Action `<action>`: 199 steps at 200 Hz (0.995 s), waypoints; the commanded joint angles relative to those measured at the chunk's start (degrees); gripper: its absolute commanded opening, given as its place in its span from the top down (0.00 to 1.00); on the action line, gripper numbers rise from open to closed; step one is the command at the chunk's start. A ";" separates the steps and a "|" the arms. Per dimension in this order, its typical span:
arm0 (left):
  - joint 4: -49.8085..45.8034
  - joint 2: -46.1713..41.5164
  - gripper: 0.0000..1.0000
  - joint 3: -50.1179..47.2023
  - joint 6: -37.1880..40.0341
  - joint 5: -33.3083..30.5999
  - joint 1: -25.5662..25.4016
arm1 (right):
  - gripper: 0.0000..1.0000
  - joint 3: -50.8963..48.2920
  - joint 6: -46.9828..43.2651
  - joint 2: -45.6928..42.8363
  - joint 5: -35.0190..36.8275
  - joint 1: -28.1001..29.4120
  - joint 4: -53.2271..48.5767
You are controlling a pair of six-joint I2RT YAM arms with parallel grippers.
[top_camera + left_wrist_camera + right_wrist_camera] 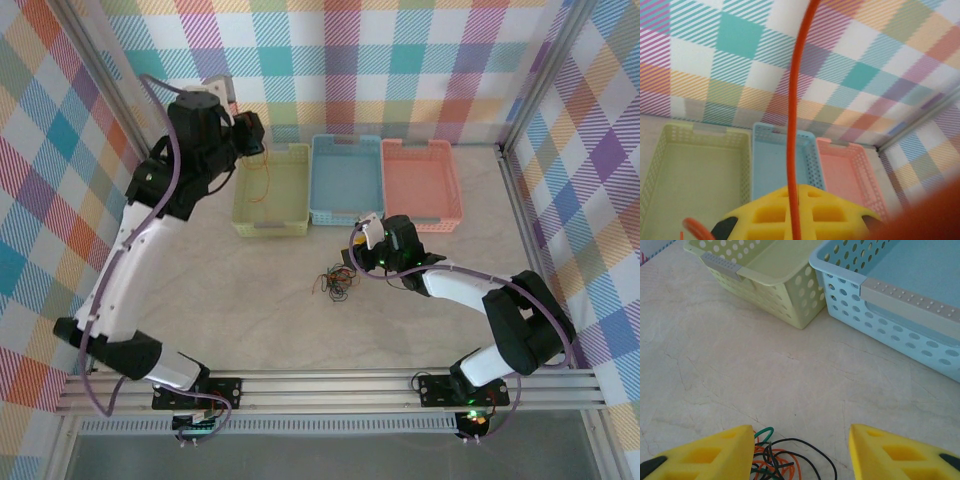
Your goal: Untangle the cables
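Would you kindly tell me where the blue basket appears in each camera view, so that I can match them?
Top external: blue basket upper centre, middle of three baskets.
Left wrist: blue basket lower centre, behind the hanging orange cable.
Right wrist: blue basket upper right, its near wall and grey handle facing the camera.
Shared landmark: the green basket, directly left of it in all three views.

I work in a robotics lab test cell. Pastel plaid screens (380, 60) wall in a marble-look worktop (240, 300). My left arm (125, 262) and right arm (455, 285) bolt to an aluminium rail (330, 385) at 6 o'clock. A green basket (270, 229), blue basket (346, 217) and pink basket (422, 222) sit at 12 o'clock.
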 commanded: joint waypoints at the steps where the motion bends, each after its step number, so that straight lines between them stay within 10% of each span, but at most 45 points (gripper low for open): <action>1: 0.46 2.87 1.00 2.91 -2.86 5.14 3.62 | 0.47 0.12 0.52 -0.67 -0.57 -0.22 1.39; 109: -0.05 25.36 1.00 16.93 -0.02 3.10 6.49 | 0.50 1.28 0.47 0.47 -2.38 -0.18 0.72; 199: 0.39 36.66 1.00 8.20 -5.37 2.19 7.32 | 0.52 2.20 0.56 1.45 -3.73 -0.20 -0.26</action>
